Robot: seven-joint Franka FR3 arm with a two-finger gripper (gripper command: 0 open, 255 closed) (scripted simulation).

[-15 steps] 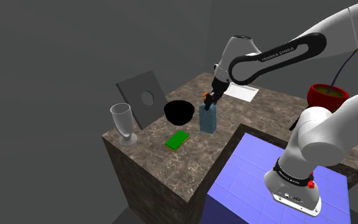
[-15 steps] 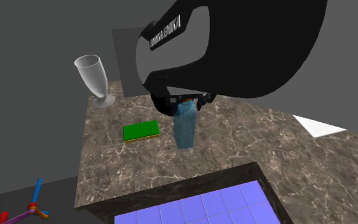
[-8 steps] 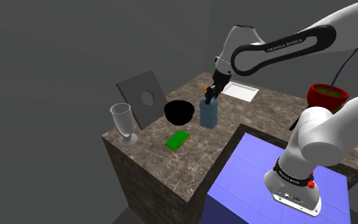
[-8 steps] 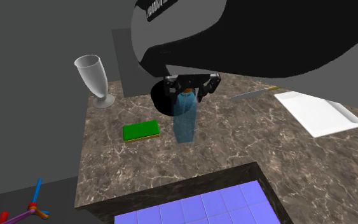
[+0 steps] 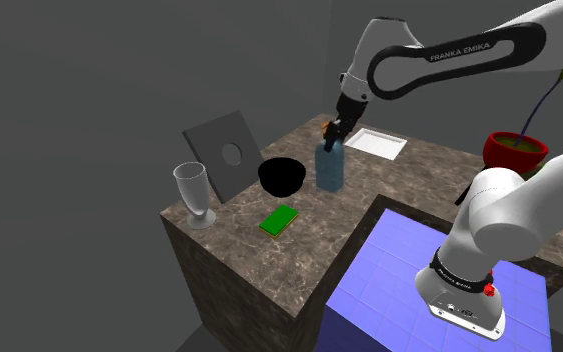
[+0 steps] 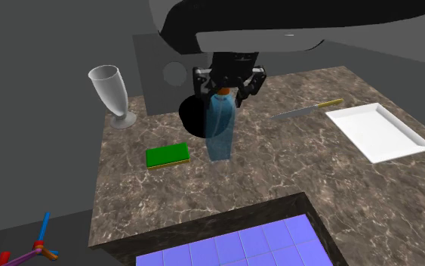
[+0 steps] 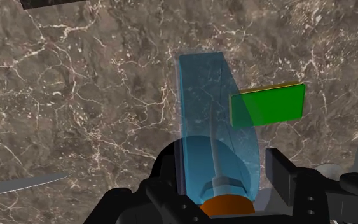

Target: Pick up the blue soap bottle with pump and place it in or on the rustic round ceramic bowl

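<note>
The blue translucent soap bottle [image 5: 329,168] with an orange pump collar hangs just above the marble counter, held at its top. My gripper [image 5: 337,130] is shut on the pump end of that bottle [image 6: 220,130]. In the wrist view the bottle [image 7: 212,121] stretches away from the gripper [image 7: 225,191], whose black fingers [image 7: 279,168] flank the collar. The dark round bowl [image 5: 281,177] sits on the counter just to the shoulder view's left of the bottle. In the second exterior view the bowl [image 6: 190,119] is partly hidden behind the bottle.
A green block [image 5: 279,220] lies near the counter's front edge, and a clear goblet [image 5: 195,195] stands at the left corner. A grey panel with a hole [image 5: 224,153] leans behind the bowl. A white tray [image 6: 377,131] and a knife [image 6: 307,110] lie to the right. A red plant pot [image 5: 515,150] stands farther right.
The arm has risen and drawn back from the counter's front, carrying the bottle up and slightly toward the back. The white tray and knife are now uncovered in the second exterior view.
</note>
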